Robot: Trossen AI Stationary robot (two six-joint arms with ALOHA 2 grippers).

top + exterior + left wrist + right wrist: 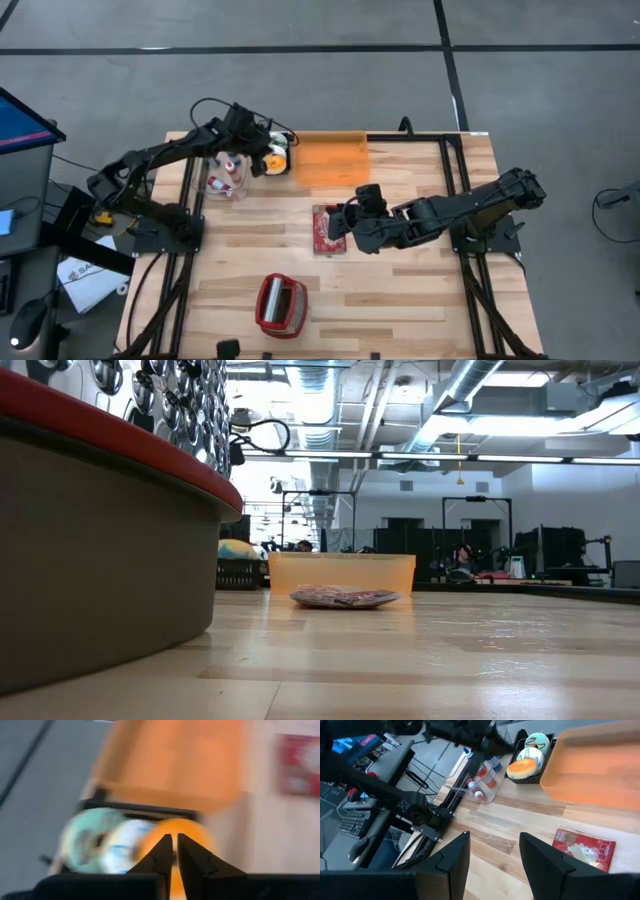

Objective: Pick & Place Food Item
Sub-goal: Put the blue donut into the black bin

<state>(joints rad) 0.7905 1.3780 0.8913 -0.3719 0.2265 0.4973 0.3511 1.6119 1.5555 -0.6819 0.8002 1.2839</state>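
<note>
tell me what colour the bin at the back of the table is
Orange bin, clearest in the high view.

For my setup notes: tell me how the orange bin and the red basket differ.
The orange bin sits at the table's far edge beside the left tool; the red basket sits at the near edge, away from both arms. The orange bin is the larger, with plain translucent walls; the red basket is smaller, with a dark inside. Both are rectangular containers resting on the wooden table.
</note>
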